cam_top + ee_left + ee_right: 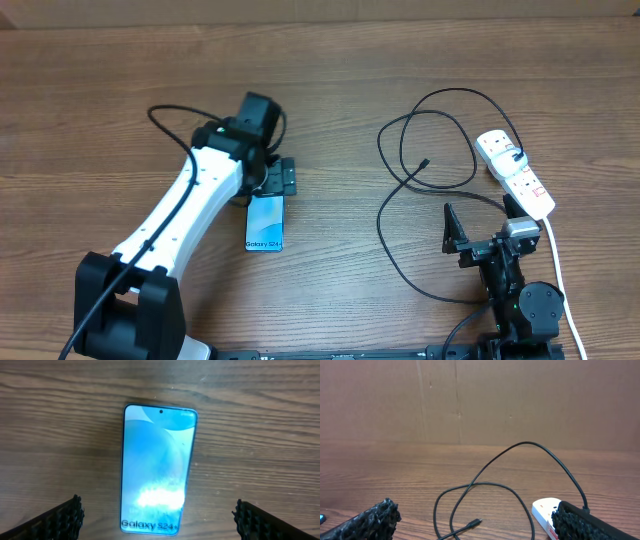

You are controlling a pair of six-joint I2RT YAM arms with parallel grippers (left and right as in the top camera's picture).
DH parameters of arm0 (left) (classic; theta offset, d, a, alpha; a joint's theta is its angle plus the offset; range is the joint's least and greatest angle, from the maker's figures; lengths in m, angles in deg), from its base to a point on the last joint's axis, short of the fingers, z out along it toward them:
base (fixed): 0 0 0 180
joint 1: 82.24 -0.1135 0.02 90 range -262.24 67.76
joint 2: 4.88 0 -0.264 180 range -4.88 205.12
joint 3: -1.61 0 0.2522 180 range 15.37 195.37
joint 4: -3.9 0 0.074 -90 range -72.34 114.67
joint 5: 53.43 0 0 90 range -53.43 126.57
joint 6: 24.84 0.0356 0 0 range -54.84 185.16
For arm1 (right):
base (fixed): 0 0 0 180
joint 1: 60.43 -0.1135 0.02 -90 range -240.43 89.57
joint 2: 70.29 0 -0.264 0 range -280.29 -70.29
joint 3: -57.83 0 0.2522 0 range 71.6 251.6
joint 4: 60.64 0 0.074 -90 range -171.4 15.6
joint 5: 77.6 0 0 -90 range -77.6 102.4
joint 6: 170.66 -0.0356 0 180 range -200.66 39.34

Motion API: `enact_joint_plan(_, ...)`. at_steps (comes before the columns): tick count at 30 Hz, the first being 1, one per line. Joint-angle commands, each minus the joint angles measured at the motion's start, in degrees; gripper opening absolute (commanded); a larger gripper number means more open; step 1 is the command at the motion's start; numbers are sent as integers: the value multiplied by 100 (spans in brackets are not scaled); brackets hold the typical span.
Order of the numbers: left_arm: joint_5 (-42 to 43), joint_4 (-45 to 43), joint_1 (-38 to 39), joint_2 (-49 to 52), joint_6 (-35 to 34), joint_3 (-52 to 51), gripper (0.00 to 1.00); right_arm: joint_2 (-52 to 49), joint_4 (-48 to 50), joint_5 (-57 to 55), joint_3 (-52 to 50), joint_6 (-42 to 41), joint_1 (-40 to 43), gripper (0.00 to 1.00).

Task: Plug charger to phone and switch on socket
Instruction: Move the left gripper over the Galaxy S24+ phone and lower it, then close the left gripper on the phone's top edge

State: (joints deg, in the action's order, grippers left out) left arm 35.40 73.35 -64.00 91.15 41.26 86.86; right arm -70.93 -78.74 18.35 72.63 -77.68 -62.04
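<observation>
The phone (265,228) lies flat on the wooden table, its light blue screen up and reading "Galaxy S24+". In the left wrist view the phone (157,460) lies straight below my left gripper (157,510), whose jaws are wide open on either side of its lower end, touching nothing. In the overhead view the left gripper (273,183) hovers over the phone's far end. The black charger cable (400,150) lies in loops at the right, its plug tip (425,163) free on the table. My right gripper (482,218) is open and empty, near the plug tip (476,521). The white socket strip (515,172) lies at the far right.
The strip's white cord (556,260) runs down past the right arm's base. The charger's other end is plugged into the strip (542,510). A brown cardboard wall (480,400) stands behind the table.
</observation>
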Motion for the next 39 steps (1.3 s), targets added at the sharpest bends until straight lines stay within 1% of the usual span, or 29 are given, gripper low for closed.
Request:
enact_joint_plan(1, 715, -304, -308, 44, 553, -538, 100, 24, 17, -35, -59, 9, -37, 100)
enact_joint_plan(8, 472, -428, -186, 44, 553, -785, 99, 24, 17, -35, -59, 9, -37, 100)
enact_joint_plan(11, 232, -452, -74, 46, 549, -852, 100, 24, 17, -35, -59, 9, -37, 100)
enact_joint_plan(22, 151, -654, 31, 184, 570, -957, 100, 26, 17, -35, -59, 9, -37, 100)
enact_joint_plan(25, 11, -643, 131, 348, 380, -957, 100, 24, 17, -35, -59, 9, -37, 100)
enact_joint_plan(29, 55, -619, 129, 680, 291, -957, 100, 24, 17, -35, -59, 9, -37, 100)
enact_joint_plan(34, 376, -643, 131, 1073, 295, -957, 100, 24, 17, -35, -59, 9, -37, 100)
enact_joint_plan(39, 461, -621, 133, 1209, 313, -962, 100, 24, 17, -35, -59, 9, -37, 100)
